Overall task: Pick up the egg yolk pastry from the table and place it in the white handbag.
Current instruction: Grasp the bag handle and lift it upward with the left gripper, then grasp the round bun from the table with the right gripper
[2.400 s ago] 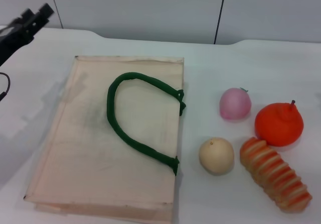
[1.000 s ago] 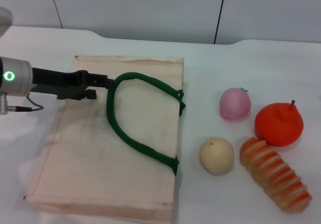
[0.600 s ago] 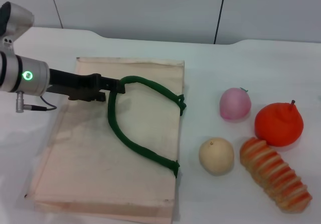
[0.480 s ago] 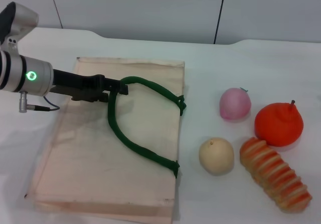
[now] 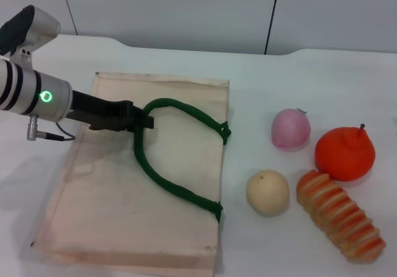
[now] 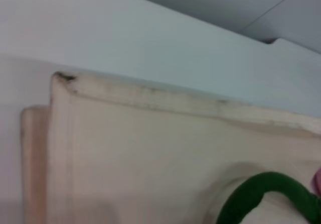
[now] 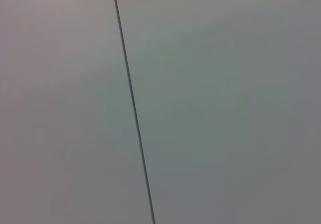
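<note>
Cream egg yolk pastry (image 5: 267, 192) beside flat white handbag (image 5: 111, 215) (green-handled).

A white table (image 5: 322, 78) carries a flat cream white handbag (image 5: 118, 215) with green handles on the left, and to its right a pink ball (image 5: 291, 128), an orange fruit (image 5: 345, 154), the egg yolk pastry (image 5: 267, 192) and a striped bread roll (image 5: 340, 215)

White table (image 5: 310, 78) before grey panelled wall (image 5: 186, 10).
</note>
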Controlling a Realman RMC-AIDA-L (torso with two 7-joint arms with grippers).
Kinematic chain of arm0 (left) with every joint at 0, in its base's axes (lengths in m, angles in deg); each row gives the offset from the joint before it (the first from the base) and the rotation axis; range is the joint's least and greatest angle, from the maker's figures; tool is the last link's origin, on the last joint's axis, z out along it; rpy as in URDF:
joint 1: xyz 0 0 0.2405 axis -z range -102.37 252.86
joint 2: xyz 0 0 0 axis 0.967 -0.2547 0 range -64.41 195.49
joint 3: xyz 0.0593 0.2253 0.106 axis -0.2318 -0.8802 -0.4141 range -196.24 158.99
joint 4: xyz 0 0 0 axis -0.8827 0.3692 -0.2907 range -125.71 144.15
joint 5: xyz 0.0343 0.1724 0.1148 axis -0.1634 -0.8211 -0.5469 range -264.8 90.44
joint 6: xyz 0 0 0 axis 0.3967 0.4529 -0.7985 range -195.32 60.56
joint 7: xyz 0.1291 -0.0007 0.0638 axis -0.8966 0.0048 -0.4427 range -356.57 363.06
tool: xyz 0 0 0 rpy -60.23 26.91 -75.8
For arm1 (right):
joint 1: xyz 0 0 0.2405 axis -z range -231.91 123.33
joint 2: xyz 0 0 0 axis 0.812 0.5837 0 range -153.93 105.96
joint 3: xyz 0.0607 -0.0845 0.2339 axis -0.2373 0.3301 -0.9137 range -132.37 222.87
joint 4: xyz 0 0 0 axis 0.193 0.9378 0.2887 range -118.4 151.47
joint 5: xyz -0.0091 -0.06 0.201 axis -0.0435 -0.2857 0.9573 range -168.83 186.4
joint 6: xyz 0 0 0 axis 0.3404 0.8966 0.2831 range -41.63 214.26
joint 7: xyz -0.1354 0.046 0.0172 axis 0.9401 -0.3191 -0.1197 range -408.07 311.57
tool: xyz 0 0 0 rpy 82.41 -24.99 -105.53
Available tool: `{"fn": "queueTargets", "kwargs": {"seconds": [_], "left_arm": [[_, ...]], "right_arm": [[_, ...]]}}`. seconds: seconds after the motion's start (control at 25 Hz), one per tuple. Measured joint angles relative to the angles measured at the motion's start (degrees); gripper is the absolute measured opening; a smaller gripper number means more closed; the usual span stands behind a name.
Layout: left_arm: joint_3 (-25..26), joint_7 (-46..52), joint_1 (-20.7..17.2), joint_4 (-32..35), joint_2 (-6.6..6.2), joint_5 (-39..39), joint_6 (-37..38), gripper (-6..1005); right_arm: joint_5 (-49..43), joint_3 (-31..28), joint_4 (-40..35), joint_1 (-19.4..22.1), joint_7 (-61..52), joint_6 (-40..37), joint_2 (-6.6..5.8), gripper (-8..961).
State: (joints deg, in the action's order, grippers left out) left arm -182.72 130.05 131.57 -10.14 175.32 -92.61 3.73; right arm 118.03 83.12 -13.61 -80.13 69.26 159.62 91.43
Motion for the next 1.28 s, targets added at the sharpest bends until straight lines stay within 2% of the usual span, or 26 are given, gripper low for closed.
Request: {"fn": "queueTargets", "kwargs": {"seconds": [0.48, 0.68, 0.8, 0.84, 0.92, 1.04, 1.08, 1.16, 1.28], "left_arm": [[0.0, -0.43, 0.39, 0.11, 0.09, -1.42, -0.88, 227], [0.09, -2.02, -0.03, 0.01, 0.15, 0.83, 0.2, 115], [0.09, -4.07, -0.79, -0.49, 0.05, 4.22, 3.12, 118], [0.09, -6.67, -1.82, -1.7, -0.38, 8.92, 8.44, 119], [0.09, -7.98, -2.39, -2.98, -0.57, 11.59, 11.84, 121], [0.1, -10.24, -3.91, -7.74, -0.42, 17.84, 21.17, 123], [0.09, -10.54, -4.22, -8.63, -0.34, 18.87, 22.92, 124], [0.09, -11.03, -5.28, -11.09, -0.21, 21.92, 27.24, 126], [0.09, -11.23, -6.9, -14.77, -0.17, 26.19, 33.66, 129]], "right_arm": [[-0.02, 0.0, 0.0, 0.01, 0.0, 0.09, 0.08, 875], [-0.34, 0.0, 0.0, 0.37, 0.0, 0.09, 0.07, 875], [-1.08, 0.0, 0.0, 0.63, -0.39, 0.89, -0.3, 875], [-1.89, 0.01, 0.0, 0.73, -1.05, 1.74, -0.66, 875], [-4.4, -0.02, -0.18, 0.88, -3.02, 3.74, -1.81, 875], [-10.14, -0.08, -1.85, 0.98, -7.52, 7.82, -3.98, 874], [-12.09, -0.09, -3.0, 1.08, -8.79, 9.39, -4.34, 874], [-17.03, -0.34, -7.02, 1.63, -11.26, 13.56, -4.69, 874], [-24.02, -1.47, -13.53, 2.17, -14.76, 19.67, -4.3, 874]]}}
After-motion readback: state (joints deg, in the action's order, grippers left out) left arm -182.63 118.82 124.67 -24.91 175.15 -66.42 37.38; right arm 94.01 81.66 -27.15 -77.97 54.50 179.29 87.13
